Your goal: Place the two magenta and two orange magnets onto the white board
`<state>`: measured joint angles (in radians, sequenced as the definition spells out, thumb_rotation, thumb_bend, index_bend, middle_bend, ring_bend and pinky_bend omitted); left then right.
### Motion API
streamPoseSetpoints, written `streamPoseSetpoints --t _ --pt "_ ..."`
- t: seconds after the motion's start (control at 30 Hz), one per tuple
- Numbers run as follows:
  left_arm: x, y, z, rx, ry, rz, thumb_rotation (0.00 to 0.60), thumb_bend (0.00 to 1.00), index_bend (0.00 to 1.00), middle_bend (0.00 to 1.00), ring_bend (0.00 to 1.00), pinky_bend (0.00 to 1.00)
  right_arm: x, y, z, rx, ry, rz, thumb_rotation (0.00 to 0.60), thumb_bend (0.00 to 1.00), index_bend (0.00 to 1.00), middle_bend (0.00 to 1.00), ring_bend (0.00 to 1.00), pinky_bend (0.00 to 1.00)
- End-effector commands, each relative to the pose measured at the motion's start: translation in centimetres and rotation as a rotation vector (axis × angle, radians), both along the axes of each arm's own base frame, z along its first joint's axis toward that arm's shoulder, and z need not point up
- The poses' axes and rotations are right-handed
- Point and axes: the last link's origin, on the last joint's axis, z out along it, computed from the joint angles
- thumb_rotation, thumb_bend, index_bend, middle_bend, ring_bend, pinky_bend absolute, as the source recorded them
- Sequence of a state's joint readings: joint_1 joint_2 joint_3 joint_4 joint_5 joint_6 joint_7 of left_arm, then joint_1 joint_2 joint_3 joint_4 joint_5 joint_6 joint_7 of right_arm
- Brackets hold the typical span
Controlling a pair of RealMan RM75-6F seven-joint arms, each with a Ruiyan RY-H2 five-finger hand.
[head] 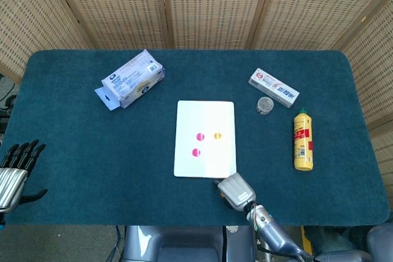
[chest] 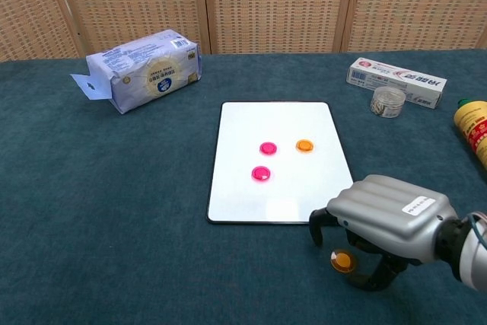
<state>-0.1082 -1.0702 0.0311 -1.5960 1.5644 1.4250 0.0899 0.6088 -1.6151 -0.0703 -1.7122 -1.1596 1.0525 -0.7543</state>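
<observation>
The white board [head: 206,118] [chest: 274,116] lies flat at the table's middle. On it sit two magenta magnets [chest: 268,148] [chest: 261,173] and one orange magnet [chest: 304,145]. A second orange magnet [chest: 342,262] lies on the blue cloth just in front of the board's near right corner. My right hand [head: 236,191] [chest: 384,222] arches over that magnet, fingers curved down on either side of it with gaps showing, not gripping it. My left hand [head: 15,170] hovers above the table's near left edge, fingers stretched out and empty.
A tissue pack [head: 132,79] [chest: 144,70] lies at the back left. A toothpaste box [head: 273,87] [chest: 396,74] and a small clear jar [head: 264,105] [chest: 387,101] are at the back right. A yellow bottle [head: 302,140] [chest: 473,129] lies right of the board.
</observation>
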Motion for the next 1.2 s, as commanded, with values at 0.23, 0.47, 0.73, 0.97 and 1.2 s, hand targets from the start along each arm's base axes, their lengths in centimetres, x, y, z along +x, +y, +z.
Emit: streamPoseSetpoints --t 0.23,0.47,0.73,0.97,1.2 --pt "-0.02 0.02 0.1 0.0 -0.003 0.002 0.6 0.0 0.0 0.0 0.0 0.0 -0.24 -0.1 -0.08 -0.002 0.009 -0.007 0.6 0.34 0.38 0.96 0.93 1.0" --pt "0.0 0.02 0.03 -0.002 -0.002 0.001 0.6 0.0 0.0 0.0 0.0 0.0 -0.68 -0.03 -0.2 0.001 0.009 -0.015 0.6 0.36 0.43 0.96 0.93 1.0" --pt "-0.01 0.04 0.0 -0.003 0.0 0.003 0.6 0.0 0.0 0.0 0.0 0.0 -0.85 -0.1 -0.21 0.003 0.011 -0.027 0.6 0.4 0.48 0.96 0.93 1.0" --pt "0.0 0.03 -0.02 -0.004 0.0 0.003 0.6 0.0 0.0 0.0 0.0 0.0 -0.73 0.02 -0.12 0.009 -0.008 -0.037 0.6 0.4 0.5 0.96 0.93 1.0" --pt "-0.01 0.04 -0.04 -0.004 0.001 0.004 0.6 0.0 0.0 0.0 0.0 0.0 -0.23 -0.32 0.34 0.001 -0.042 -0.048 0.6 0.4 0.5 0.96 0.93 1.0"
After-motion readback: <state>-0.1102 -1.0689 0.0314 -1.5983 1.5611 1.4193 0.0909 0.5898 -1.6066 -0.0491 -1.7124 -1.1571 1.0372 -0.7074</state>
